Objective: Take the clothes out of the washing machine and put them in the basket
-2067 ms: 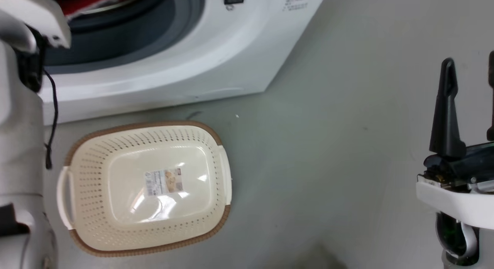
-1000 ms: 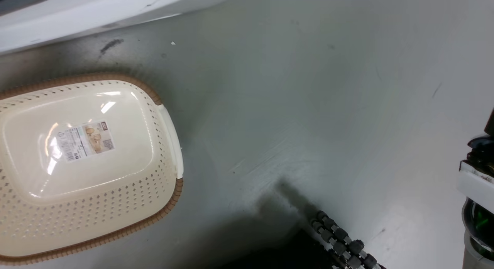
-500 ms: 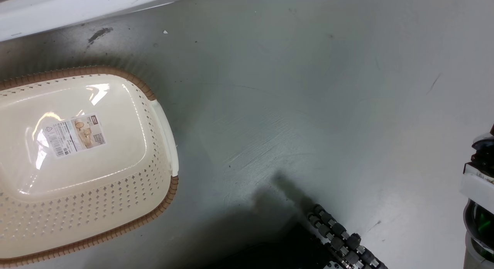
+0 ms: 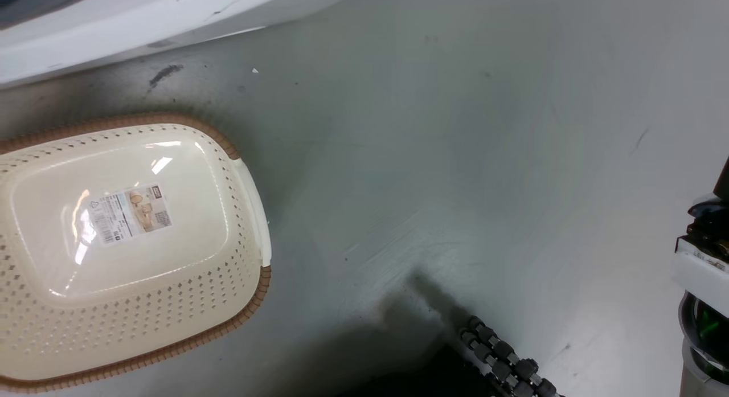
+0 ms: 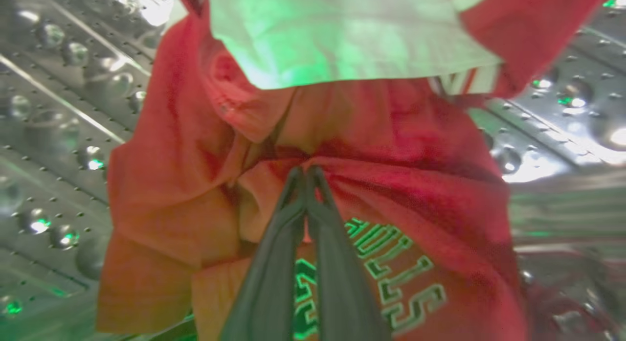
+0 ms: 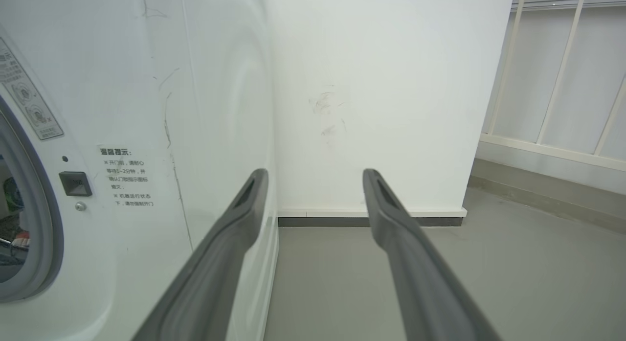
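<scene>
Left gripper, lower centre, fingers pinched shut on a fold of the red clothes inside the drum; right gripper spread, holding nothing. Basket sits unfilled, left of head view. Judged best: withdraw slowly, lifting trailing cloth clear of the washing machine mouth

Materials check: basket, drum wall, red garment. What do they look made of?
Basket: glossy cream moulded plastic, judging by glare on its bottom and punched holes; brown rim only looks woven. Drum wall: bright metal, likely stainless steel; embossed, perforated, sharp highlights. Red garment: soft matte fabric, possibly synthetic knit; it folds and bunches.
</scene>
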Available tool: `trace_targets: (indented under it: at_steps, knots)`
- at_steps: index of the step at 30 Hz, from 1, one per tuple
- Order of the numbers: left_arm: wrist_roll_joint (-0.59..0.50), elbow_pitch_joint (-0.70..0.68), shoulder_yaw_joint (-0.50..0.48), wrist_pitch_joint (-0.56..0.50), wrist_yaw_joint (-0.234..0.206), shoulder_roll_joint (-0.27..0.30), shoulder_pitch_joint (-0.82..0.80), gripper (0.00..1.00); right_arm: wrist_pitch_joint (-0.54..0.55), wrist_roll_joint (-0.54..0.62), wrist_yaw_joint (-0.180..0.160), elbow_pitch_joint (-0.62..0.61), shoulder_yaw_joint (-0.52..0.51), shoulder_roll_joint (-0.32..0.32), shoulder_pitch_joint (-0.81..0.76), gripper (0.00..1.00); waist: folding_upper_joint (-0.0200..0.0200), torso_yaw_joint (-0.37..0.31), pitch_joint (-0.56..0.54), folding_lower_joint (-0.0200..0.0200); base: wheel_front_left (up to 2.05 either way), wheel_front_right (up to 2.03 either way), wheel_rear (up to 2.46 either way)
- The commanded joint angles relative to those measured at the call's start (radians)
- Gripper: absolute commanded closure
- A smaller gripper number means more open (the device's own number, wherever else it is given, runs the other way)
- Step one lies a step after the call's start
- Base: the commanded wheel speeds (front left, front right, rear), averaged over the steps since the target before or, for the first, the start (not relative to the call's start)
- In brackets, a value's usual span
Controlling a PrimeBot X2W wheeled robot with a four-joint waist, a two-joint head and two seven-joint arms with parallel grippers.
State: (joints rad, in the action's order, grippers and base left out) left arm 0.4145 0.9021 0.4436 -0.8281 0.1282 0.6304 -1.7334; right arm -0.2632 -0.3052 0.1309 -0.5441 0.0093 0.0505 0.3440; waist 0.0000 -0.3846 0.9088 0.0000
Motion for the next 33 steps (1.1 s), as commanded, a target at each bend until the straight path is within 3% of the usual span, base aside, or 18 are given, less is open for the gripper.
trace_targets:
  at_steps: [1,25,33]
  knots:
    - [0.014,-0.005,0.012,0.023,0.001,0.003,0.029,1.00,-0.002,0.012,0.000,0.003,0.003,0.000,0.002,0.00,0.0000,0.012,-0.024,0.0000,0.00,0.00,0.00]
    - [0.312,-0.120,0.171,0.409,0.001,0.037,0.404,1.00,-0.002,0.107,0.000,0.072,0.043,0.000,-0.064,0.00,0.0000,0.109,-0.269,0.0000,0.00,0.00,0.00]
    - [0.347,-0.165,0.214,0.561,0.001,0.036,0.538,1.00,-0.002,0.138,0.000,0.104,0.050,0.000,-0.110,0.00,0.0000,0.140,-0.373,0.0000,0.00,0.00,0.00]
